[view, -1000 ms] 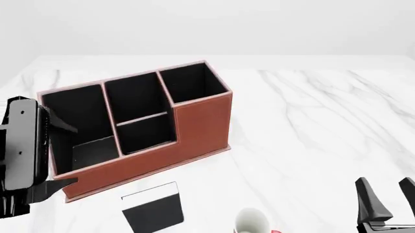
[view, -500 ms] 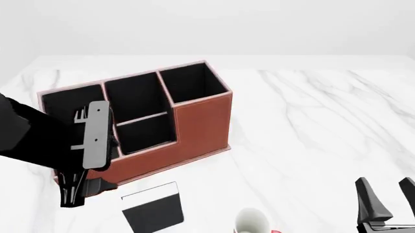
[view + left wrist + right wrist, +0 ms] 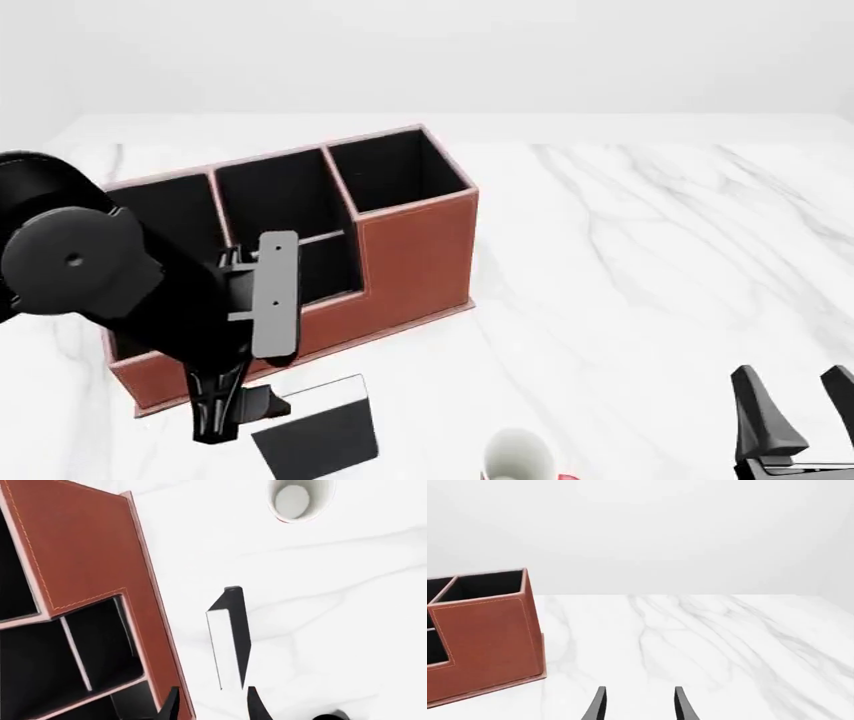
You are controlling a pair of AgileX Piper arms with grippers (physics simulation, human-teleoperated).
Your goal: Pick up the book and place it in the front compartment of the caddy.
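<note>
Right in front of the caddy (image 3: 400, 245), the book (image 3: 318, 432) is seen upright on the table (image 3: 641, 250); the left gripper (image 3: 238, 412) is hung above it, fingers spread, nothing pinched. Right gripper (image 3: 798, 415) is parked, also spread.

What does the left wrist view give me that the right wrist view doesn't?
Only the left wrist view shows the book standing upright on the table beside the caddy, just ahead of the open left gripper, plus the mug seen from above. Only the right wrist view shows the open right gripper over bare marble table and the far wall. Both show the caddy and its black-lined compartments.
</note>
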